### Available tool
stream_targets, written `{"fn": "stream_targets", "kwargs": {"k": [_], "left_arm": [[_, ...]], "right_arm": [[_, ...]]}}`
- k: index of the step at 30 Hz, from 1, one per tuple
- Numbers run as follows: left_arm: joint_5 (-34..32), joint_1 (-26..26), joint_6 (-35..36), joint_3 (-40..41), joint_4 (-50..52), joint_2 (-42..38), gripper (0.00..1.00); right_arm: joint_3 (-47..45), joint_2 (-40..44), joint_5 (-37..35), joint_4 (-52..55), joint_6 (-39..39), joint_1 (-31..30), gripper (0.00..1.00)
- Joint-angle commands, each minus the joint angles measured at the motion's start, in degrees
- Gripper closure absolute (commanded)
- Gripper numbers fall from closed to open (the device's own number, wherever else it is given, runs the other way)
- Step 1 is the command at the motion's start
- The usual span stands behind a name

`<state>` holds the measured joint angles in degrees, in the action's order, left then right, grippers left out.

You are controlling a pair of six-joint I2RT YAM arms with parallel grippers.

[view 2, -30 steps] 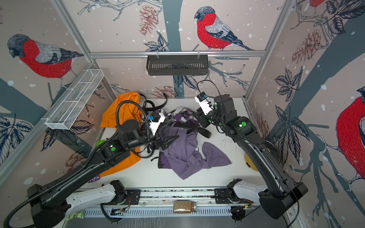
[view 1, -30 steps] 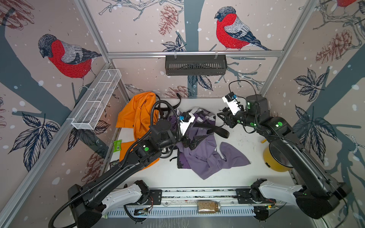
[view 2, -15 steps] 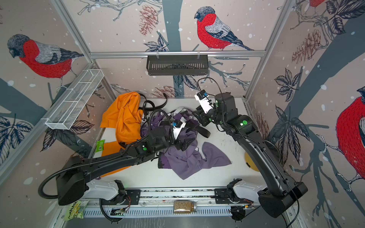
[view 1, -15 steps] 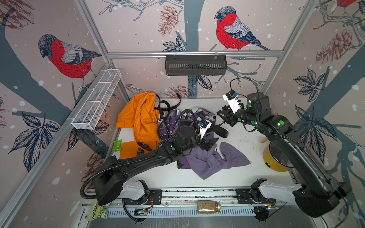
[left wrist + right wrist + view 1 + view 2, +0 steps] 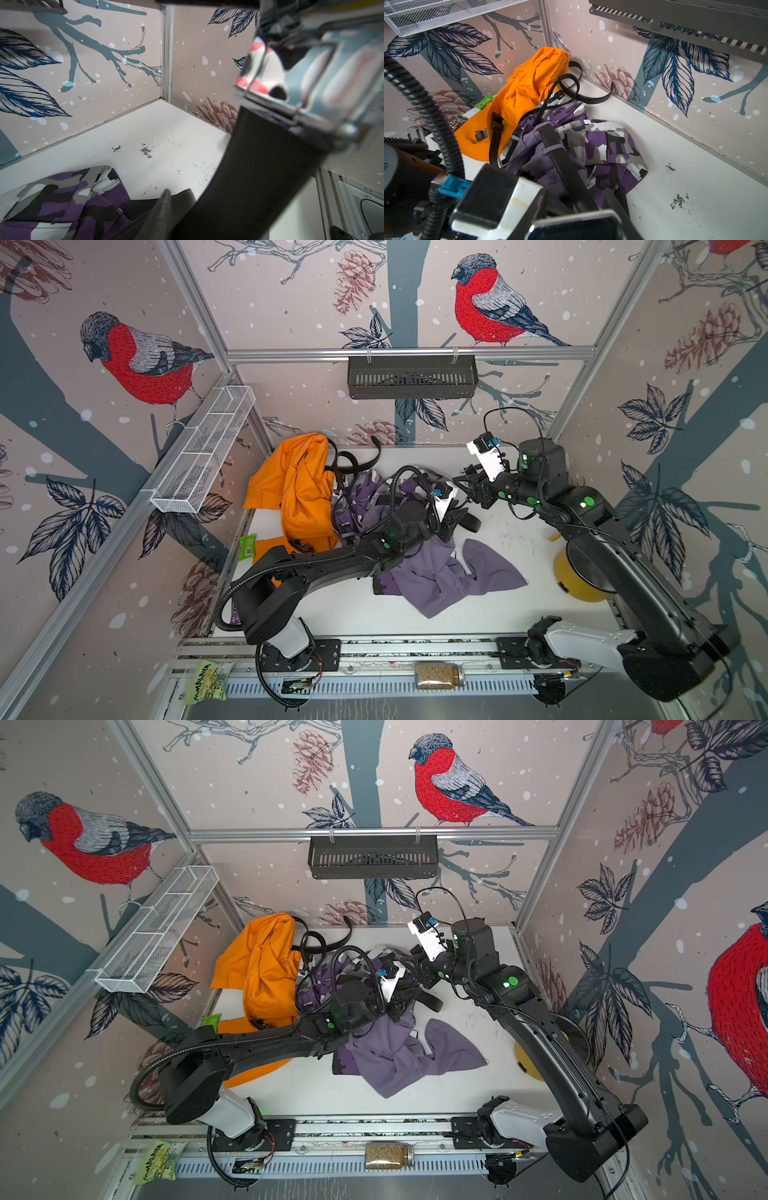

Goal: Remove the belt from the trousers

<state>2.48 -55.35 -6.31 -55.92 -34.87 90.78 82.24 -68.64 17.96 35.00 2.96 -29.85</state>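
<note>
Nearest, the left arm (image 5: 324, 564) now lies stretched across the bench (image 5: 519, 556) from about 7 o'clock toward the centre. A second ago it was already stretched in over the purple trousers, its gripper wide and just short of its present spot. Under its forearm the purple trousers (image 5: 436, 572) sit heaped mid-bench, much as they were.

Just past them the left gripper (image 5: 455, 517) has reached the belt (image 5: 471, 524), and its jaws have drawn in from wide to narrow. In the left wrist view the black strap (image 5: 259, 166) runs straight out from the camera up to the chrome buckle (image 5: 291, 97), so I judge it pinched on the strap just behind the buckle.

A little farther, toward 1 o'clock, the right gripper (image 5: 467, 485) has not shifted. It is part-closed, with dark parts of it sitting at the buckle's top edge, seemingly gripping that end.

In the right wrist view the strap passes under a trouser loop (image 5: 550, 148), so the belt is not out yet. With both grippers on the free end, a handover or a joint pull can begin — the loops farther back remain to clear.

In the far corner at 10 o'clock, an orange garment (image 5: 299, 489) lies undisturbed.
</note>
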Motion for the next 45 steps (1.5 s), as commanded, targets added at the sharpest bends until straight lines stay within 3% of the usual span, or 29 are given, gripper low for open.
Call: {"fn": "stream_targets", "kwargs": {"k": [1,3,4,6,10,15,21,25,32,35,36,37,38,41,45], "left_arm": [[-1.80,-0.02,-0.31,0.88,-5.39,-0.91,1.00],[-3.70,-0.02,-1.23,3.48,-4.76,-4.22,1.00],[-5.34,-0.02,-2.36,5.01,-3.56,-6.70,1.00],[-7.63,0.03,-3.52,7.76,0.61,-12.10,1.00],[-7.16,0.11,-4.05,15.17,7.02,-25.20,1.00],[-7.30,0.07,-6.16,22.69,14.41,-39.35,1.00],[-11.57,0.07,-10.82,31.62,17.80,-51.12,1.00],[-14.24,0.07,-10.81,34.51,20.04,-58.24,1.00],[-16.17,0.07,-10.30,35.20,22.02,-61.36,1.00],[-18.14,0.07,-9.82,34.41,21.77,-60.85,1.00],[-19.27,0.08,-8.87,34.15,20.93,-60.74,1.00],[-20.33,0.16,-7.20,33.83,19.66,-60.53,1.00],[-21.35,0.28,-5.39,33.29,18.23,-60.11,1.00],[-20.91,3.69,1.34,28.24,14.35,-56.47,1.00],[-6.77,16.69,4.23,17.53,11.25,-48.12,1.00]], "right_arm": [[-0.49,0.27,0.45,-2.44,-1.18,0.15,0.97],[-0.80,0.42,-1.25,-1.18,-0.97,1.39,0.54],[-1.08,0.73,-0.84,-0.53,-0.70,2.63,0.42],[-1.76,1.83,1.14,0.33,-0.21,5.06,0.28],[-3.01,3.65,4.29,1.25,0.27,8.90,0.12],[-6.92,1.82,5.24,-1.08,-1.96,9.75,0.10],[-12.80,-6.05,-1.88,-6.69,-3.53,0.64,0.12],[-12.16,-12.91,-2.29,-6.13,-4.08,-3.88,0.17],[-6.43,-25.24,-1.58,-4.29,-5.60,-7.20,0.27],[-3.87,-31.50,-0.22,-2.99,-5.95,-7.88,0.47],[-2.92,-33.36,-0.61,-2.66,-6.14,-7.99,0.73],[-2.38,-34.30,-1.95,-3.12,-6.46,-7.83,0.92],[-2.18,-34.07,-3.16,-4.01,-6.67,-7.29,1.00],[-1.15,-29.11,-5.18,-7.90,-8.63,-2.00,1.00],[3.10,-20.54,-7.20,-9.28,-8.92,7.38,1.00]]}}
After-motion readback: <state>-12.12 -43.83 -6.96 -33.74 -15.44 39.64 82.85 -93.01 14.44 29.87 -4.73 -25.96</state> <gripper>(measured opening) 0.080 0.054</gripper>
